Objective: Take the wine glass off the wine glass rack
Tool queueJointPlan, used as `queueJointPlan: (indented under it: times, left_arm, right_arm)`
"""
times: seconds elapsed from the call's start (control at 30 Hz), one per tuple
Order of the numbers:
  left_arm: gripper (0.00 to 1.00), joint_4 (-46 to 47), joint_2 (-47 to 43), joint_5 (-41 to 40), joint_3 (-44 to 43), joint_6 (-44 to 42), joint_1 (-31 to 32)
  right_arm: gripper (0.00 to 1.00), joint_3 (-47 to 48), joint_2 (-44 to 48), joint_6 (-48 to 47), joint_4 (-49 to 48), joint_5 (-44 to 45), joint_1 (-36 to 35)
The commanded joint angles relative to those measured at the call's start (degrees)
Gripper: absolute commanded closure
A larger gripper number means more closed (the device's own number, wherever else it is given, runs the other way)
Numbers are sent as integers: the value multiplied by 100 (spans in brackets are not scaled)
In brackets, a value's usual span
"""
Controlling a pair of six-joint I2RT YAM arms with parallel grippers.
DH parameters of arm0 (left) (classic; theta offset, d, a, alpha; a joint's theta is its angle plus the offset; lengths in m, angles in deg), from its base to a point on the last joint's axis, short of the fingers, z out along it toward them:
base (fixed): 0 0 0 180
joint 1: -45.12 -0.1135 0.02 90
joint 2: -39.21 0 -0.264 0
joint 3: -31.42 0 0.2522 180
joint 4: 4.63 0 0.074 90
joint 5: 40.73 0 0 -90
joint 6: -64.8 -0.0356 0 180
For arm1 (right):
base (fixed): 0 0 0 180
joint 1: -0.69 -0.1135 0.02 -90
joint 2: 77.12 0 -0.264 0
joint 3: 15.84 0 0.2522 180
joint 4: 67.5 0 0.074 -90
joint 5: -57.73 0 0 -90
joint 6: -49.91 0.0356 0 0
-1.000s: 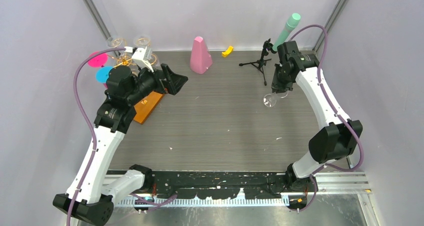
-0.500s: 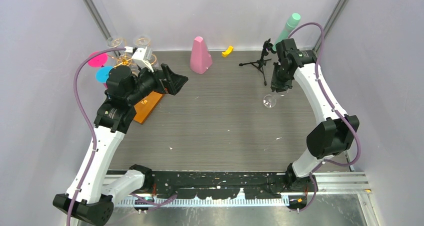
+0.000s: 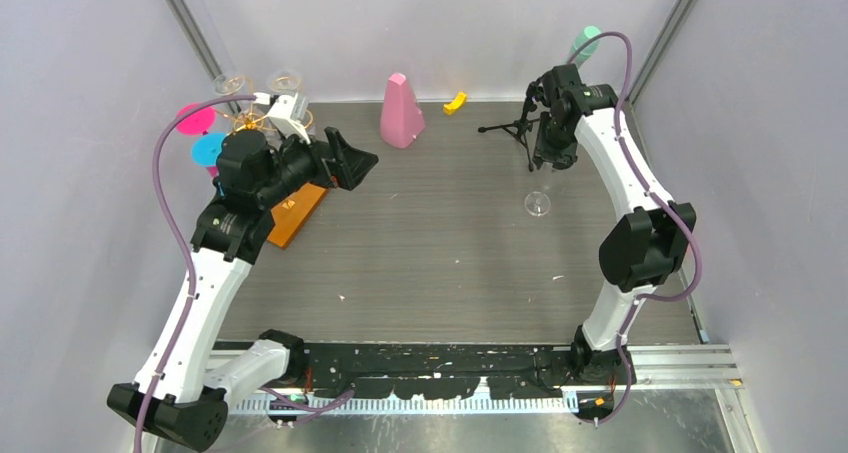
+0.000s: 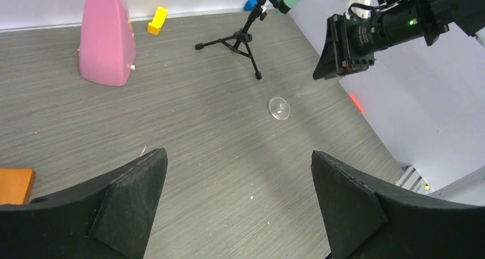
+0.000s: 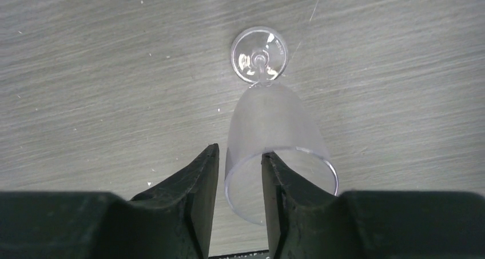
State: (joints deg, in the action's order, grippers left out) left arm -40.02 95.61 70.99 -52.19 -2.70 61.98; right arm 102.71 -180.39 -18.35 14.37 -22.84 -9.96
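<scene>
A clear wine glass (image 5: 269,139) stands upright on its foot on the grey table, at the right in the top view (image 3: 538,205); it also shows in the left wrist view (image 4: 279,108). My right gripper (image 5: 240,150) hangs just over its rim, jaws a little apart, one finger over the mouth and one outside, gripping nothing; in the top view the gripper (image 3: 552,161) is above and behind the glass. The gold wire wine glass rack (image 3: 250,123) on its orange-brown base (image 3: 298,213) stands at the back left with clear glasses (image 3: 285,79) on it. My left gripper (image 3: 345,158) is wide open and empty beside the rack (image 4: 237,156).
A pink cone-shaped block (image 3: 401,111) and a small yellow piece (image 3: 456,101) lie at the back. A black tripod (image 3: 518,128) with a mint-green tube (image 3: 584,43) stands just behind my right gripper. Pink (image 3: 197,119) and blue (image 3: 207,148) round things sit by the rack.
My right gripper has shifted a little, leaving the wine glass standing on the table. The left arm has barely moved.
</scene>
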Motion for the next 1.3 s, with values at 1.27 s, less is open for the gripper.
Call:
queueJointPlan:
  times: [1.27]
  left_arm:
    - [0, -2424, 269, -4746, -1851, -1185, -219]
  right_arm:
    - [45, -2560, 2014, 3409, -6325, -3740, -1603]
